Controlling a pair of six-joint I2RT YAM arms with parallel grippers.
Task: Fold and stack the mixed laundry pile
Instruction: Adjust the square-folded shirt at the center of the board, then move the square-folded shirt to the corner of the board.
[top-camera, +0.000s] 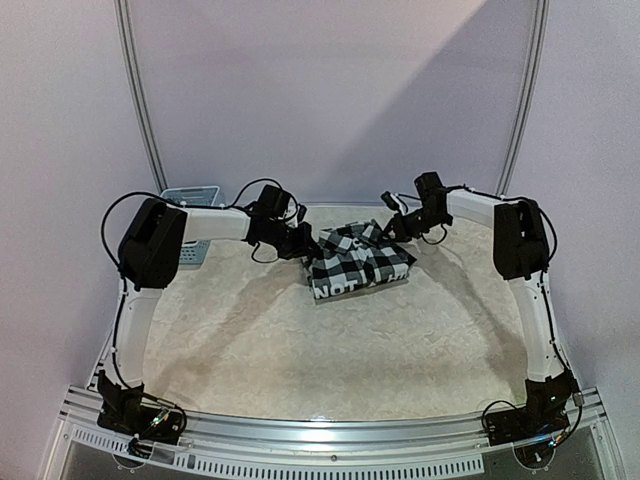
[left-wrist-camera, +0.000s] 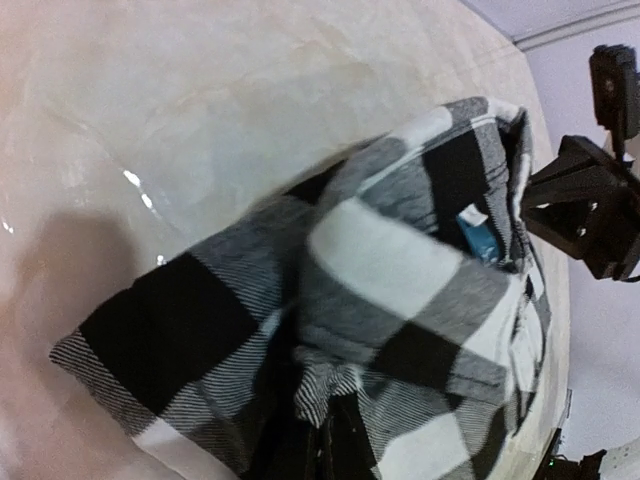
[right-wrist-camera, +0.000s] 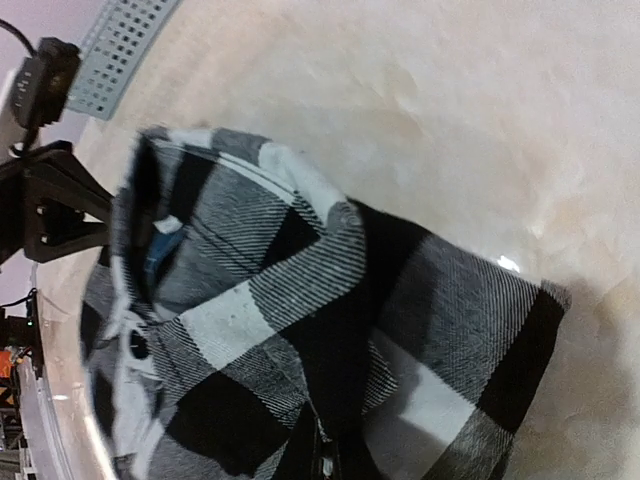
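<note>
**Both grippers at the folded shirt.** The left gripper (top-camera: 308, 245) was pinched closed on the ten o'clock edge of the black-and-white checked shirt (top-camera: 358, 262). The right gripper (top-camera: 392, 230) was likewise closed on the shirt's one o'clock corner. In each wrist view the cloth bunched toward dark fingers at the bottom edge, and the fingers themselves were hard to make out. The shirt lay as a folded bundle toward twelve o'clock on the table (top-camera: 300, 350), just short of the far edge. Its collar opening showed a small blue tag (left-wrist-camera: 480, 235).

Open tabletop ran from the shirt's six o'clock edge to the near aluminium rail (top-camera: 330, 430), and also toward three and nine o'clock. A white band with lettering along the shirt's near edge was only partly legible.

At ten o'clock, a light blue lattice basket (top-camera: 192, 195) stood largely hidden behind the left arm. The surface was a glossy beige marbled sheet, and a pale lilac wall (top-camera: 330, 90) closed the scene.
</note>
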